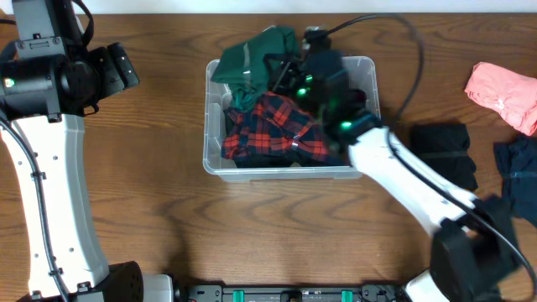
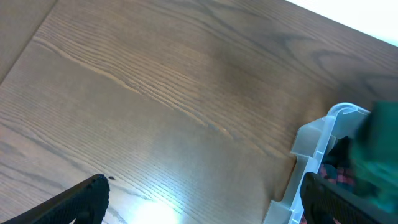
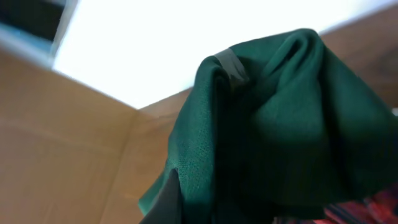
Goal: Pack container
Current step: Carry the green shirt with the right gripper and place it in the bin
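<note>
We pinch the green garment [image 1: 256, 54] in our closed right fingers [image 1: 287, 77] above the far-left corner of the container [image 1: 215, 164], which sits on the tabletop [image 1: 151, 226] with its long axis left-to-right (our left fingers [image 1: 120, 69] gape wide, well left of it), so the release should fall straight down.

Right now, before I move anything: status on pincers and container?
Left pincer open over table. Right pincer shut on green garment above container, back corner. Red plaid garment inside. Nothing blocking; pink garment, black garment outside.
</note>
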{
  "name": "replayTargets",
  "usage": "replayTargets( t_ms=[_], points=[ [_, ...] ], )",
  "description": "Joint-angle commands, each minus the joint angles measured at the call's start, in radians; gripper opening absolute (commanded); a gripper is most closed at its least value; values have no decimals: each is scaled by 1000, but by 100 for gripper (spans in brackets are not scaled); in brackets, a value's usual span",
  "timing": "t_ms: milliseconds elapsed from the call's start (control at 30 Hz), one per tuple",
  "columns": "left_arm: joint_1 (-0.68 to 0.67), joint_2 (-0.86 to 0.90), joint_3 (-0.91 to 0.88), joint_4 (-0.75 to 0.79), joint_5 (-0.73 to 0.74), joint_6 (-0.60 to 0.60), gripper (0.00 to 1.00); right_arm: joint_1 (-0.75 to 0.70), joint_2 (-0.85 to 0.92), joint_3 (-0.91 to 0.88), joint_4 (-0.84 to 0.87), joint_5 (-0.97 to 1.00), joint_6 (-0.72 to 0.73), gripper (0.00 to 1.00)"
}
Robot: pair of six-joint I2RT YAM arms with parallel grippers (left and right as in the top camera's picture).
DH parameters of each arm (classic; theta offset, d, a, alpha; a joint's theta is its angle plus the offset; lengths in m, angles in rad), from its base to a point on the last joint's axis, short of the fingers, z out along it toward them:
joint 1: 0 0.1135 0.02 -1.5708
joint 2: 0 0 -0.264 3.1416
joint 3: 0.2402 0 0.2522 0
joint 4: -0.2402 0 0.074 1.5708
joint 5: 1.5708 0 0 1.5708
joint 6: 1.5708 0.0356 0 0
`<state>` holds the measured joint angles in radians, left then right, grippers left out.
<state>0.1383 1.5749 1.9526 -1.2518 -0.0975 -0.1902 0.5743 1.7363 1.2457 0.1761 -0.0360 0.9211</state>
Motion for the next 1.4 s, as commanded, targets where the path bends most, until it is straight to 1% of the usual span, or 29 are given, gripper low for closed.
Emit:
replayTargets(
  t_ms=[0,167,267,333,367,467,500,567,733,833,967,1100,1167,1367],
  points=[
    [3,6,-6,-1,-11,2,98,34,68,18,64,119,169,1],
    [3,6,-6,-1,-11,2,98,55,157,18,130,137,234,1],
    [3,6,-6,-1,-11,2,98,65,172,18,138,137,232,1],
    [3,6,-6,-1,-11,2,98,73,171,18,143,135,201,1],
    [3,6,-6,-1,-11,2,98,76,169,18,151,129,176,8],
    [3,6,-6,-1,-11,2,98,76,158,18,163,89,123,52],
    [3,6,-6,-1,-11,2,98,76,153,18,164,76,110,59],
    [3,6,-6,-1,-11,2,98,76,132,18,164,48,74,62],
    [3,6,-6,-1,-11,2,98,81,41,18,121,36,-31,62],
    [3,6,-6,-1,-11,2,98,82,-22,18,80,39,-155,62],
    [3,6,-6,-1,-11,2,98,81,-72,18,5,42,-378,55],
    [3,6,-6,-1,-11,2,98,80,-72,18,-86,95,-473,52],
    [3,6,-6,-1,-11,2,98,80,-59,18,-103,114,-515,48],
    [3,6,-6,-1,-11,2,98,79,22,18,-52,138,-627,22]
  ],
)
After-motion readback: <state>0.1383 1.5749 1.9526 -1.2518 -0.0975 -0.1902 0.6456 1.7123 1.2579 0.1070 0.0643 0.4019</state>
